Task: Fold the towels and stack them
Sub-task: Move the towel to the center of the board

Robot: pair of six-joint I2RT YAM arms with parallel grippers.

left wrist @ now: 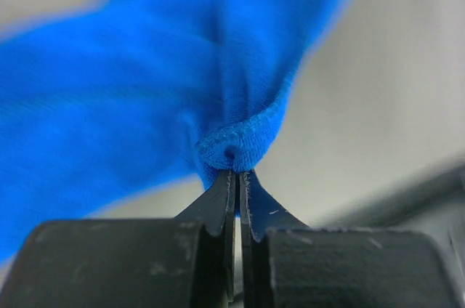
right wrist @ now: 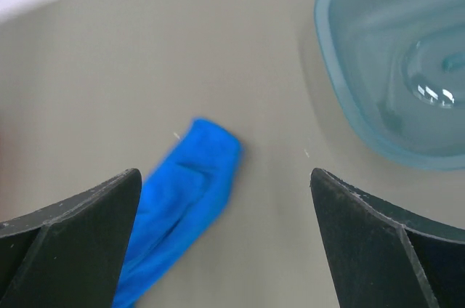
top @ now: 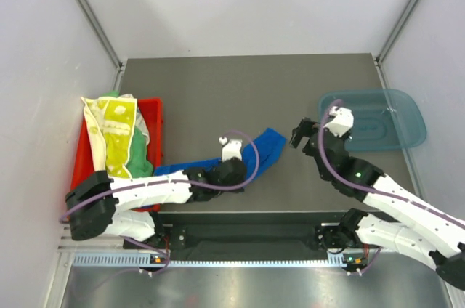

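A royal blue towel (top: 265, 150) lies stretched in a long band across the table's near middle. My left gripper (top: 234, 160) is shut on a bunched hem of this blue towel (left wrist: 240, 144), which fills the left wrist view. My right gripper (top: 299, 136) is open and empty, just right of the towel's far end (right wrist: 190, 192). A pale yellow crocodile-print towel (top: 114, 130) and a green towel (top: 136, 157) lie heaped in the red tray (top: 154, 115) at the left.
A translucent blue plastic bin (top: 381, 119) sits at the right edge of the table, also in the right wrist view (right wrist: 392, 68). The grey table (top: 240, 90) stretches behind the towel. White walls enclose the table.
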